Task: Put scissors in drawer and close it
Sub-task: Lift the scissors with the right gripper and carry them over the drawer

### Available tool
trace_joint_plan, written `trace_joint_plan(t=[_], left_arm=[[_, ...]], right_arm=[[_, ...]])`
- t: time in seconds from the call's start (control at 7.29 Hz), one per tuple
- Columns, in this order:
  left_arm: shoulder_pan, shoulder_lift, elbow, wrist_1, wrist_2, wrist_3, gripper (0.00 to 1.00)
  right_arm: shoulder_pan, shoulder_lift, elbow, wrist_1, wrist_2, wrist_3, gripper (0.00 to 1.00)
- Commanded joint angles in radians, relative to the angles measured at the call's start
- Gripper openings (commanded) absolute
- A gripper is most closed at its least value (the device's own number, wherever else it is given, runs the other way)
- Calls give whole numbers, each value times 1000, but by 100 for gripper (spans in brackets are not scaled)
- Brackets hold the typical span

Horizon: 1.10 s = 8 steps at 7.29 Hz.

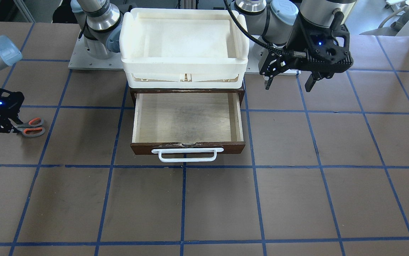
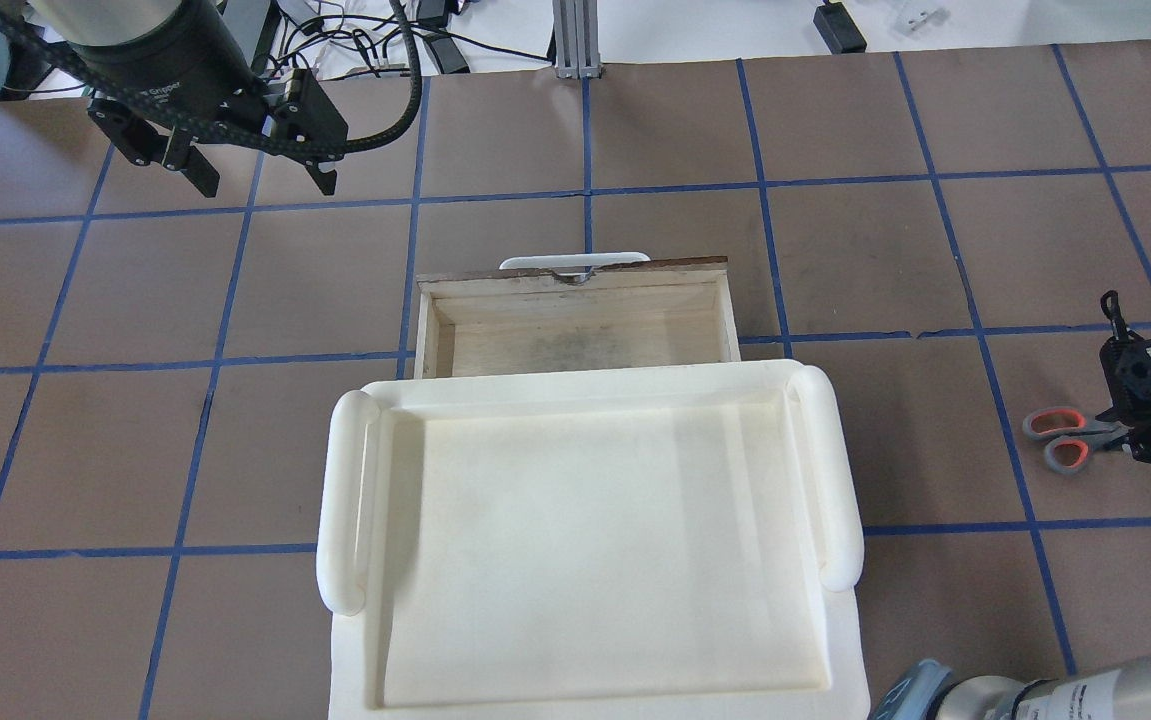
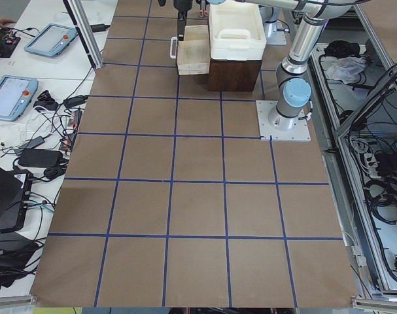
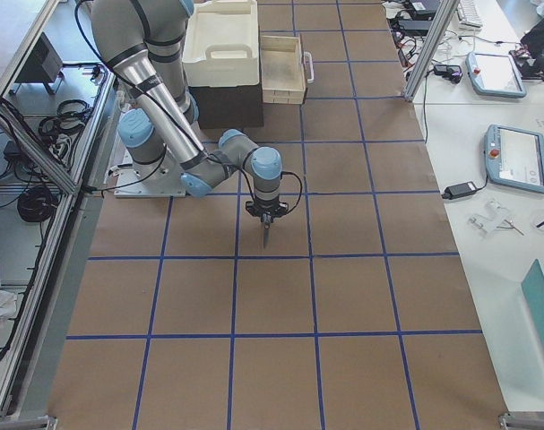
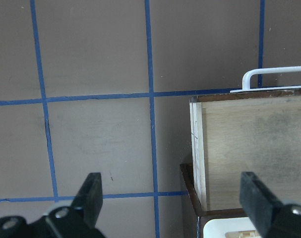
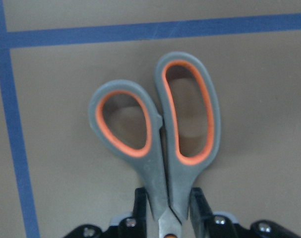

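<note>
Overhead exterior view: clamps scissors near pivot in right jaws, handles pointing toward open drawer, well apart leftward; holds left jaws spread, nearer drawer.

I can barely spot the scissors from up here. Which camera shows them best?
The right wrist-mounted view: the scissors fill it, grey and orange handles clear, the right gripper closed on their neck. Front-facing and overhead views show them small at the edge; exterior right shows a sliver; the others miss them.
</note>
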Motion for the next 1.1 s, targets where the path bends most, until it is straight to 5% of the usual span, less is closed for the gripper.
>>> trace_joint_plan(t=[0.0,0.55,0.96], left_arm=[[0,0,0,0,0,0,100],[0,2,0,0,8,-2,100],[0,6,0,0,11,-14,100]], right_arm=[[0,-9,-45,55,-16,14,2],[17,-105,-217,305,1,52,2],[136,-128,-387,552,-2,161,0]])
